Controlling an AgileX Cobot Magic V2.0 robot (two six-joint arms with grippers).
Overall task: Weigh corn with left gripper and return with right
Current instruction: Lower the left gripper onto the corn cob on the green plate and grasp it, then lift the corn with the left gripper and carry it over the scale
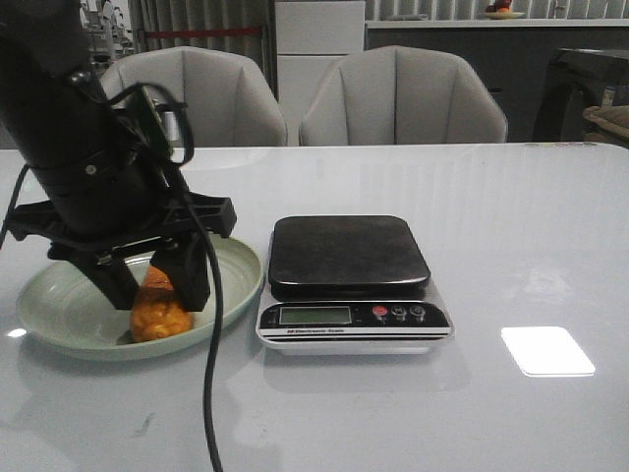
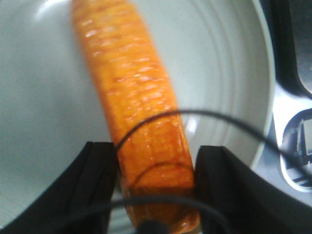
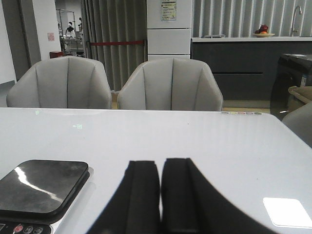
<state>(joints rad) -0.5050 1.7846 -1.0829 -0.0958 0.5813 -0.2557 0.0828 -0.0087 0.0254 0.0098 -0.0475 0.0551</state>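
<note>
This looks like a showroom-style test kitchen or dining corner set up inside a lab or office. A glossy white desk (image 1: 511,226) fills the foreground, with two pale grey upholstered chairs (image 3: 170,85) drawn up along its far edge. Behind them runs a dark cabinet counter (image 3: 234,63) with a light worktop, a curved tap (image 3: 295,17) at one end and a bowl of fruit (image 3: 263,31) near it. A tall white cabinet (image 3: 168,27) with a paper label stands beside ribbed grey wall panels (image 3: 114,34). A doorway (image 3: 68,27) on one side opens onto a brighter room with equipment too small to make out.
</note>
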